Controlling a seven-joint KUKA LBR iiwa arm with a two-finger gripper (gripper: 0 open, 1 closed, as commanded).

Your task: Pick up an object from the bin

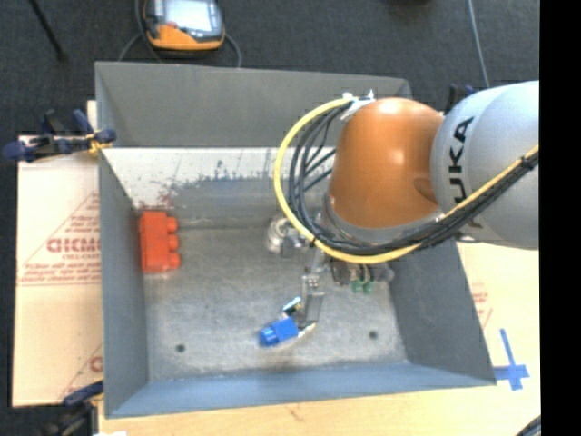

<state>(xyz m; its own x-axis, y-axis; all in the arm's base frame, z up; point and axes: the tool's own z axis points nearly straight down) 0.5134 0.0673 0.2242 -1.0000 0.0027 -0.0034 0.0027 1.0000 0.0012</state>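
**Gripper down at small blue piece, front-centre of bin**

The arm (490, 166) comes in from the right, w/ its orange cover (386, 162) and a loop of yellow & black cables (295, 166) hanging over the back-right part of the grey metal bin (123, 271). Below the cover the gripper (310, 319) reaches down to the bin floor, approx front-centre. Its tip is right at a small blue plastic piece (275, 334), touching or just beside that piece's right end; can't tell which. Whether the gripper is spread, pressed together or pinching anything can't be told from this angle, as the tool reads as one thin grey bar. Nothing shows the blue piece gripped, so no hold to report.

Blue piece: lies flat on the floor near the front wall. A tiny pale-teal bit (292, 306) sits just above-right of it, against the gripper. Can't tell if that's part of the same obj or separate.

Other items:
- An orange toy brick (159, 242), chunky w/ round studs along its right side, lies by the left wall, well apart from the gripper & blue piece.
- A small shiny metallic thing (278, 234) sits toward the back of the floor, just left of the cables. It's partly hidden, so can't tell if it's a loose obj or part of the robot.
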